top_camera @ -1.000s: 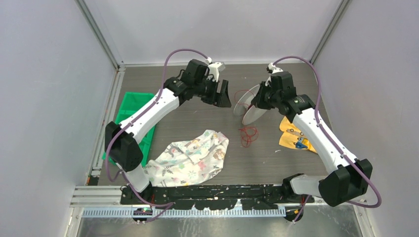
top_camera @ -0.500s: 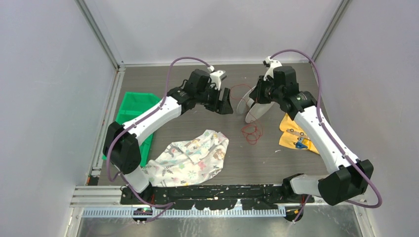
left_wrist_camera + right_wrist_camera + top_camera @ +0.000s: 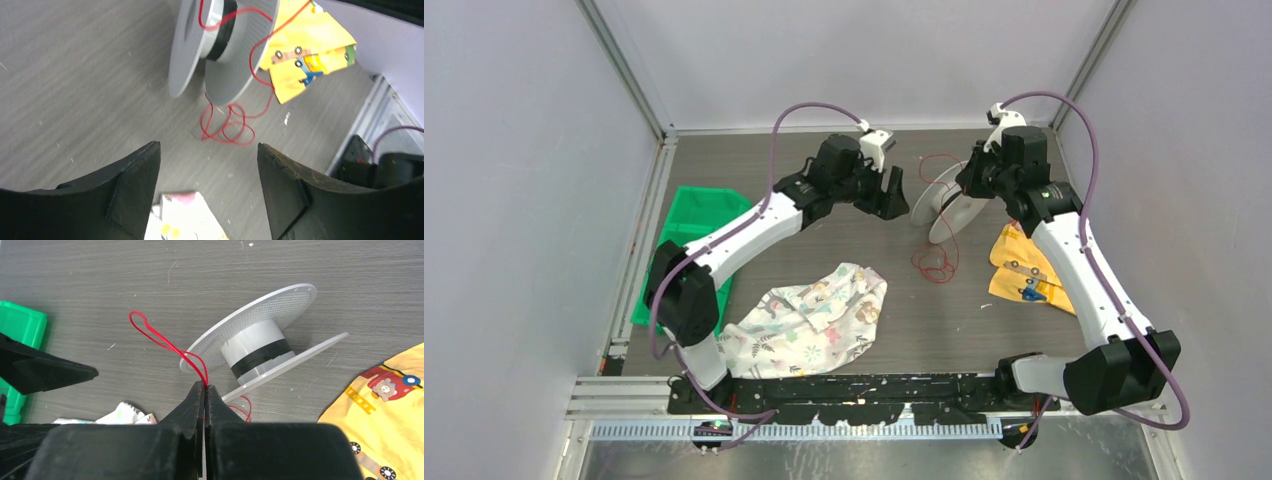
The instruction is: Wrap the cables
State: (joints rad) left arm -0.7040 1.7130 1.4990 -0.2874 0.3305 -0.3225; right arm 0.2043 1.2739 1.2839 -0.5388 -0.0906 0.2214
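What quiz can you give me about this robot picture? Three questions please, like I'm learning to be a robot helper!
1. Pick one: which gripper is pinching the red wire? A left, B right, C neither.
2. True or false: the left gripper is open, with nothing between its fingers.
3. Fill in the missing word: some loose loops of the wire lie on the table next to the grey ____.

Key
1. B. The right gripper is shut on it.
2. True.
3. spool
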